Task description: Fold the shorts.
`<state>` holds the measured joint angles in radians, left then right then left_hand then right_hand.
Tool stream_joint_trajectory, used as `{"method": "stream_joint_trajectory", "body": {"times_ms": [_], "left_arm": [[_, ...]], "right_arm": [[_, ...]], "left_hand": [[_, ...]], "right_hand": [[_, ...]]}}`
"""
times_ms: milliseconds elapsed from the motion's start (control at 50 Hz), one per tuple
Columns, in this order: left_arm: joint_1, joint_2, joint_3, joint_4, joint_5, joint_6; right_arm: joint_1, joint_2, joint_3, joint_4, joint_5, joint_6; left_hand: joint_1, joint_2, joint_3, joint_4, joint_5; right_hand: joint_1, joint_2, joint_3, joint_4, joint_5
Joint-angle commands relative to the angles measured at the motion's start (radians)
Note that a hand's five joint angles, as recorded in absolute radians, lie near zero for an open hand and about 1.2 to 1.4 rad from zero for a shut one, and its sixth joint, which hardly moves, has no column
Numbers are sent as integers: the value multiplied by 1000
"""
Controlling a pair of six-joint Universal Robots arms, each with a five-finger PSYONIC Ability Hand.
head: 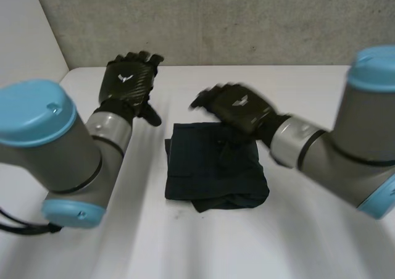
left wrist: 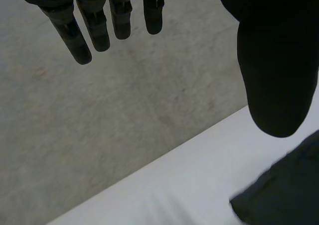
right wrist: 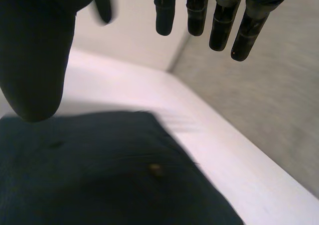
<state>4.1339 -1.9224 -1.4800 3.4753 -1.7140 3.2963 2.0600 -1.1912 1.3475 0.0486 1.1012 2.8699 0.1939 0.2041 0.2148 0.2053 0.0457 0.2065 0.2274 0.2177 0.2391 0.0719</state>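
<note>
Shorts (head: pixel 216 168): folded, on counter (head: pixel 308 242). Left hand (head: pixel 128 81), right hand (head: pixel 237 106): fingers (left wrist: pixel 94 26) straight, empty. Advice: press flat, square edges.

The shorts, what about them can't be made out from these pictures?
- Head view: the right hand covers the shorts' far edge, so whether it touches the cloth is unclear.
- Left wrist view: the shorts are cut off by the frame edge past one corner.
- Right wrist view: a pale spot on the cloth is too small to identify.
</note>
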Motion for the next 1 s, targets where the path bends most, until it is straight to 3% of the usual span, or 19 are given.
{"method": "stream_joint_trajectory", "body": {"times_ms": [20,360,540,720,840,940,1000], "left_arm": [[-60,-131,144,-93,86,-3],[-89,-389,240,-324,86,-49],[-84,-395,261,-390,89,-46],[-84,-362,267,-433,88,11],[-69,-172,273,-453,91,11],[-8,37,306,-518,88,-15],[54,127,355,-632,89,-56]], "right_arm": [[-69,-33,12,-3,138,240],[-69,298,-62,72,172,117],[-70,306,-50,125,301,-96],[-80,225,-34,111,310,-110],[-83,96,-31,71,334,-93],[-83,-82,-57,60,463,-24],[-87,-146,-96,71,548,-14]], "left_hand": [[25,15,5,14,-1],[31,21,10,20,5],[28,18,8,17,2],[11,1,-10,-1,-16],[14,3,-7,2,-13],[20,9,-1,8,-7],[23,12,2,11,-4]], "right_hand": [[-32,-53,-43,-65,-72],[-32,-53,-43,-65,-72],[-32,-53,-43,-65,-72],[-32,-53,-43,-65,-72],[-32,-53,-43,-65,-72],[-32,-53,-43,-65,-72],[-32,-53,-43,-65,-72]]}}
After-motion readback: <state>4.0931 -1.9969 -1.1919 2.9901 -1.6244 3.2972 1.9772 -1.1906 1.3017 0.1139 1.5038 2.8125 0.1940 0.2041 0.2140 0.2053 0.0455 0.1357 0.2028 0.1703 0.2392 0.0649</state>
